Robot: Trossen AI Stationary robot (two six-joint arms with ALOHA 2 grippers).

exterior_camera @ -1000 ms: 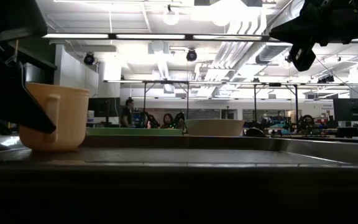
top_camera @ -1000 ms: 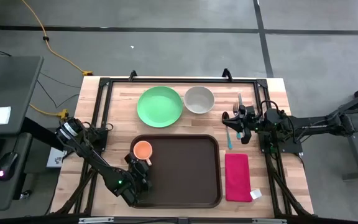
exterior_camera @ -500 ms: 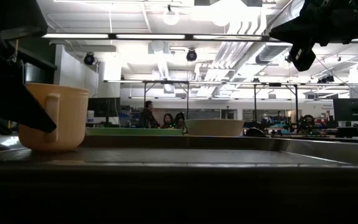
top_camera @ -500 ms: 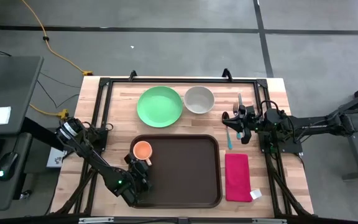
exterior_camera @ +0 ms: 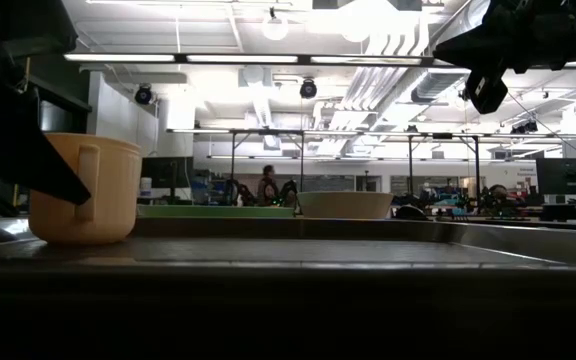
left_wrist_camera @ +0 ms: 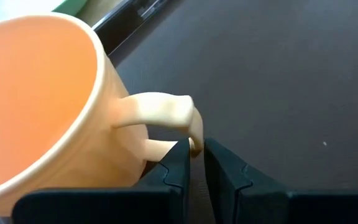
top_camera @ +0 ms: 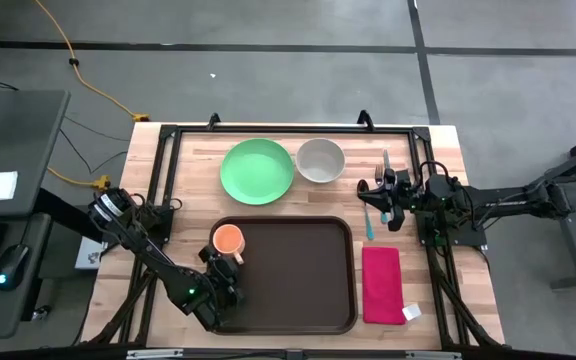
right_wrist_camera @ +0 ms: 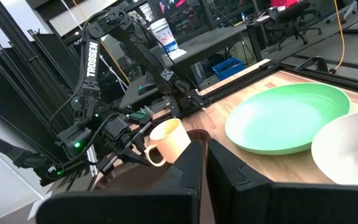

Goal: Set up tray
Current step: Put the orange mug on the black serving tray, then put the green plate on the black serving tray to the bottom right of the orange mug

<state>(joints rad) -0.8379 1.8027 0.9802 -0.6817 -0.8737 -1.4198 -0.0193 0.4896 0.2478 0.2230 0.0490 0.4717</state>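
An orange mug (top_camera: pixel 228 240) stands upright in the far-left corner of the dark brown tray (top_camera: pixel 298 275); it also shows in the low view as the mug (exterior_camera: pixel 80 190). My left gripper (top_camera: pixel 232 262) is at the mug's near side, shut on its handle. My right gripper (top_camera: pixel 388 200) hovers shut and holding nothing over the table's right side, above a teal spoon (top_camera: pixel 369 222). The green plate (top_camera: pixel 257 170) and the pale bowl (top_camera: pixel 320 160) rest on the wood beyond the tray. A red napkin (top_camera: pixel 381 284) lies right of the tray. My left gripper pinches the mug's handle at its lower end (left_wrist_camera: pixel 194 146) between the two fingertips (left_wrist_camera: pixel 180 163). The fingers come slanting down from the table's near side. The mug stays upright, its base (exterior_camera: pixel 73 238) at the level of the tray floor.
A fork (top_camera: pixel 385 160) lies on the wood beyond the right gripper. A black frame (top_camera: pixel 268 130) runs around the table's edges. Bare tray floor (top_camera: pixel 303 290) stretches right of and nearer than the mug. People move in the room behind the table.
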